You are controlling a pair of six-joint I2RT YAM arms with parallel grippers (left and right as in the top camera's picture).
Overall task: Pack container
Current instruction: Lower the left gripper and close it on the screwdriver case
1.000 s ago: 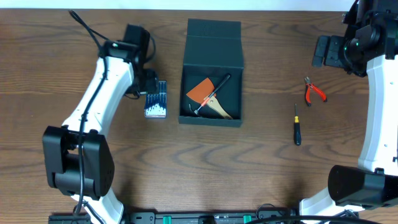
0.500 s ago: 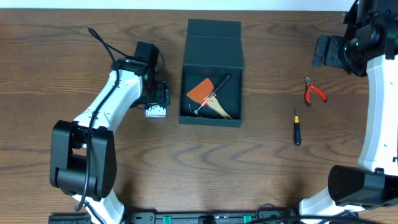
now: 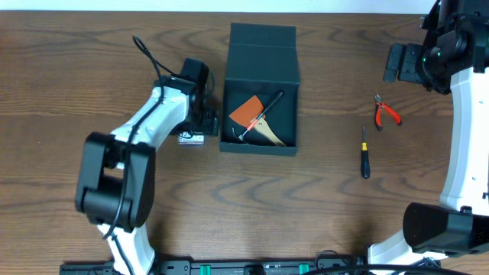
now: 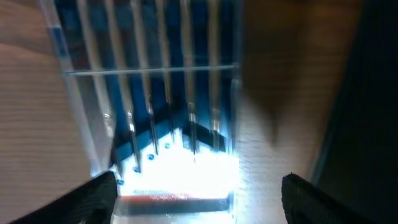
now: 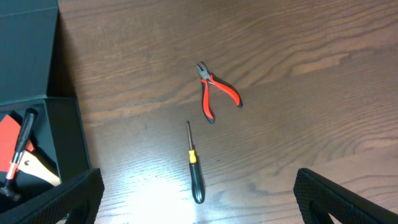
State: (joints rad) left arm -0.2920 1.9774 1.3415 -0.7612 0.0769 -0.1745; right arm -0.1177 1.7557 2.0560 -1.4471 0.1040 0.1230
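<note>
Now the left arm (image 3: 164,114) has dropped over the blue bit case (image 4: 149,93) beside the container (image 3: 260,150), jaws spread astride it, unclenched; right jaws idle, open.

Bright, even light is falling from above onto the table (image 3: 321,221) in the overhead view, casting only soft shadows beside the arms, and the picture is reading sharp out to the table's edges. The container (image 3: 260,57) is showing dark and flat inside. The left wrist view is blurring throughout. White glare is blowing out the near end of the clear blue case (image 4: 149,93), and the right side is sinking into shadow. In the right wrist view a pale glare patch is shining on the wood beside the screwdriver (image 5: 194,171).
</note>
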